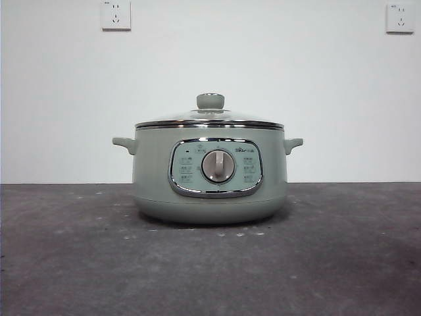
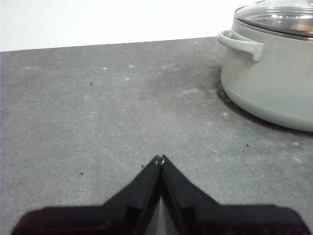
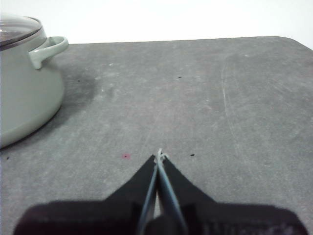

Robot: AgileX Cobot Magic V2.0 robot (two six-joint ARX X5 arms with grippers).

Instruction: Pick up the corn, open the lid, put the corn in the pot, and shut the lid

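Hidden: the corn shows in no view. The glass of the lid point(image 1: 210, 119) glares, and whatever lies inside the pot point(image 1: 210, 176) cannot be made out. Both wrist views cut the pot off at the frame edge, showing only one side handle and part of the lid.
Pot: stands upright at the middle of the dark grey counter point(image 1: 72, 263), control panel and silver dial point(image 1: 218, 166) facing the front camera.
Lid: seated flat on the pot's rim, sage-green knob on top — closed.
Left gripper point(image 2: 160, 158): low over bare counter, well apart from the pot, which sits off to one side ahead of it; jaws pressed together at the tips, holding nothing.
Right gripper point(image 3: 159, 155): likewise over bare counter, the pot well off to its other side; jaws closed tip to tip — nothing between them.
Wall: two white sockets point(image 1: 116, 14) high behind the pot.
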